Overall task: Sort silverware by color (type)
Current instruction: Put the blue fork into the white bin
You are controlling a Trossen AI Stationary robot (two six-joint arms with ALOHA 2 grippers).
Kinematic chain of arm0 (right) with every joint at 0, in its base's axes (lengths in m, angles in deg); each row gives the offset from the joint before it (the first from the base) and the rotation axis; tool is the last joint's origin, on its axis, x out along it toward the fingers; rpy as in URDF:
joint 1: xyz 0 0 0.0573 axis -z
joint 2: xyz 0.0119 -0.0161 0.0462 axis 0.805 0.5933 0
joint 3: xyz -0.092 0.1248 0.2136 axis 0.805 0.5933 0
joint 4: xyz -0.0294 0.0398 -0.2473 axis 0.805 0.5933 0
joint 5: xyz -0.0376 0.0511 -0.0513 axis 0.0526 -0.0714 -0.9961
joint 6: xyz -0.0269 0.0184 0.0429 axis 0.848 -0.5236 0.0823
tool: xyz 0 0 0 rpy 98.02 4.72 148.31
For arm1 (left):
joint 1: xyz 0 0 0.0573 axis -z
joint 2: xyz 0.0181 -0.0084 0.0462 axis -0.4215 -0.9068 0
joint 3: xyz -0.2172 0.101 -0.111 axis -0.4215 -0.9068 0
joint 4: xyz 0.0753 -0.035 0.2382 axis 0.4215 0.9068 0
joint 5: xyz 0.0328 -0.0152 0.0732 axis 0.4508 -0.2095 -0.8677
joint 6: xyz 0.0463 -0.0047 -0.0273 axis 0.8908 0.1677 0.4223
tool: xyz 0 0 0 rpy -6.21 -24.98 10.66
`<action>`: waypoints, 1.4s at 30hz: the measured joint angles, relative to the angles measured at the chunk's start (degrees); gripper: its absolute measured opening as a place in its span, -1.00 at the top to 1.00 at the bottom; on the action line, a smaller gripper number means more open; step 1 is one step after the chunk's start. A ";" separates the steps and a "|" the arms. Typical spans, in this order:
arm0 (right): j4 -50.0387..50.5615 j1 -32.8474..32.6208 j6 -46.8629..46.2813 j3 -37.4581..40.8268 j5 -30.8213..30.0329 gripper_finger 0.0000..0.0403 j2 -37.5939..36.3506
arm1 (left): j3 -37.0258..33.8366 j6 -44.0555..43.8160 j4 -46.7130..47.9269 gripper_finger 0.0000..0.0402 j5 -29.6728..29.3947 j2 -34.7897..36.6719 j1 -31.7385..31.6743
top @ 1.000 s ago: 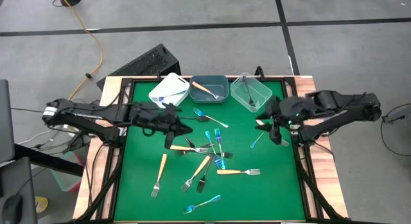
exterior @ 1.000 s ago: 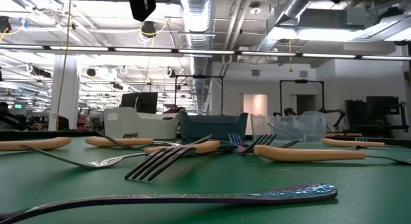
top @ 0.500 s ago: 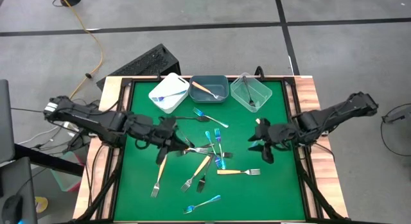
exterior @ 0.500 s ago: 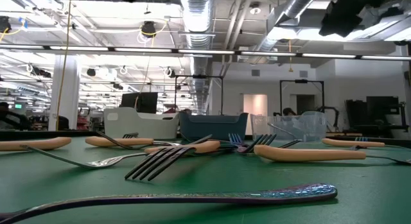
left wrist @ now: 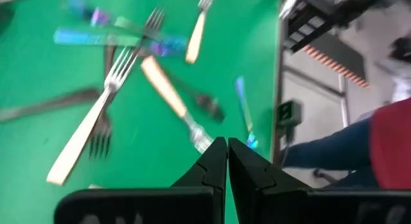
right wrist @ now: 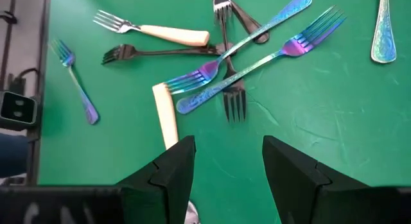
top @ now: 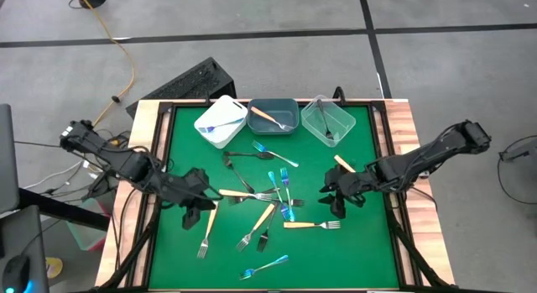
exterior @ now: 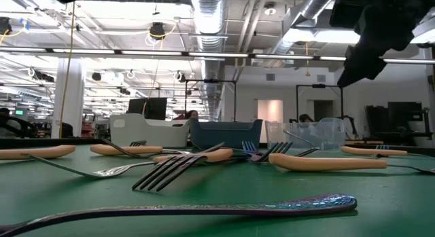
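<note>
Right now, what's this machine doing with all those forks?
It's sorting forks by handle colour into three bins at the mat's far edge. A few are already binned; most still lie scattered on the green mat. The right gripper hangs open above the pile of forks, holding nothing. The left gripper is shut and empty, near the pile.

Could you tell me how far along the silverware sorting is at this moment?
Barely begun. Done: the white bin, grey-blue bin and clear bin each hold a utensil or two. In hand: nothing; the left gripper is shut and empty, the right gripper hovers open over the forks. Left: about a dozen pieces scattered on the green mat.
</note>
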 joint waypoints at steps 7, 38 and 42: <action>-1.47 0.00 -0.53 0.00 0.02 0.02 3.51 | -4.92 -7.07 3.12 1.00 -2.81 -0.04 1.75; 11.82 8.00 -10.01 -9.12 -3.58 0.09 15.81 | -7.77 -9.77 3.92 0.39 -18.39 -0.31 -0.80; 10.93 8.00 -10.03 -11.94 -3.37 0.09 20.13 | -7.77 -9.11 3.94 0.39 -18.96 -0.31 -2.14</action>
